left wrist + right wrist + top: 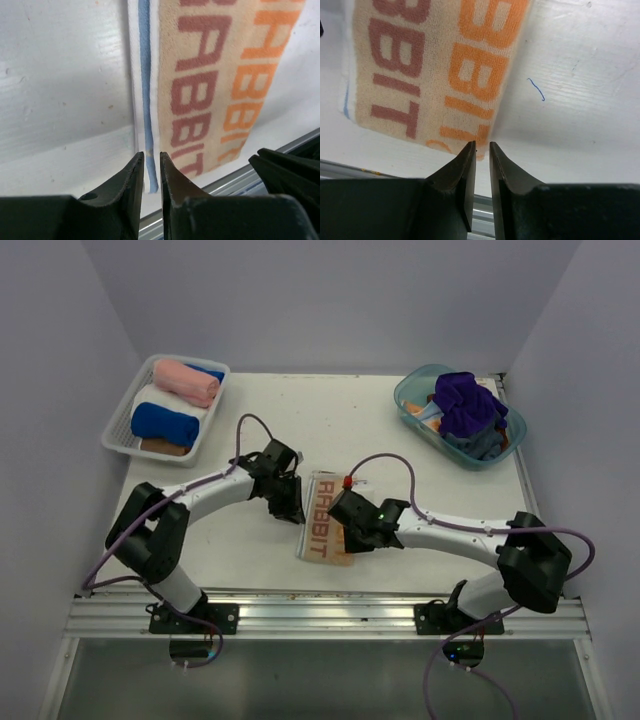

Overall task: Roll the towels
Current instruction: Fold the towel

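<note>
Towels lie in three places in the overhead view. The RABBIT towel (322, 523) is stretched flat as a narrow strip near the middle of the table (350, 420), its long side running away from the arm bases. A pink towel (186, 381), a white towel (160, 400) and a blue towel (164, 424) sit rolled in the basket (118, 435) at the far left. A purple towel (468, 403) is heaped loose on other cloths in the tub (410, 390) at the far right. The left gripper (292, 510) reaches down at the strip's left edge, and the right gripper (350, 532) at its right edge, a little nearer the bases. In the left wrist view, the left gripper (152, 162) has its jaws nearly together with only a thin slit between them. The towel's white edging with its blue stripe (145, 75) runs straight into that slit and ends at the near corner; whether the cloth is nipped I cannot tell. The metal rail (235, 175) shows just past the towel's near end. In the right wrist view, the right gripper (482, 150) likewise keeps a thin slit between its jaws, set at the orange-lettered edge of the towel close to its near corner. Whether it pinches the cloth cannot be told. A small blue mark (536, 89) lies on the bare table to the right of the towel.
</note>
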Tool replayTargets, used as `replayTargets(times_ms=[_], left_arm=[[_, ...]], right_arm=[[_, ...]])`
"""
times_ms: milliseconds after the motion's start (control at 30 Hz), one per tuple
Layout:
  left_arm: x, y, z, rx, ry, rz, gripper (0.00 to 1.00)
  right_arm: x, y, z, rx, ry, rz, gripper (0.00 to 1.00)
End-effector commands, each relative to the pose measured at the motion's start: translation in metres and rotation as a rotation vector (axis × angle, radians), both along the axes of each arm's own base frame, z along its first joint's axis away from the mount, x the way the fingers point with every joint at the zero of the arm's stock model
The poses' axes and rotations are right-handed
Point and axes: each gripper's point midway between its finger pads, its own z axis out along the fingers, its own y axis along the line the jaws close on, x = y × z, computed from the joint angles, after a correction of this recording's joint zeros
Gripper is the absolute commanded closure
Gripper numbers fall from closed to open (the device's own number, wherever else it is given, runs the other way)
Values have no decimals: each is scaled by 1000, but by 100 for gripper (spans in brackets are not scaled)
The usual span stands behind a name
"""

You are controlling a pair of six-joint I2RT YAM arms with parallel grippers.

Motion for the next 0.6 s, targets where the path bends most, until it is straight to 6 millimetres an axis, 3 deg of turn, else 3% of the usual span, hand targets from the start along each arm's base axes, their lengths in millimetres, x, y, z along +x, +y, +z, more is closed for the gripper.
replayTargets(times_ms=[0, 200, 333, 567], left_arm=[[-6, 6, 29, -18, -82, -42, 77], [-43, 12, 25, -43, -44, -53, 68], [-56, 11, 18, -49, -32, -68, 50], [-67, 8, -4, -45, -14, -97, 52]], right_arm=[[15, -5, 31, -18, -84, -28, 78], [2, 0, 25, 52, -48, 15, 68], [-7, 9, 24, 99, -30, 58, 60], [-20, 8, 6, 108, 24, 40, 57]])
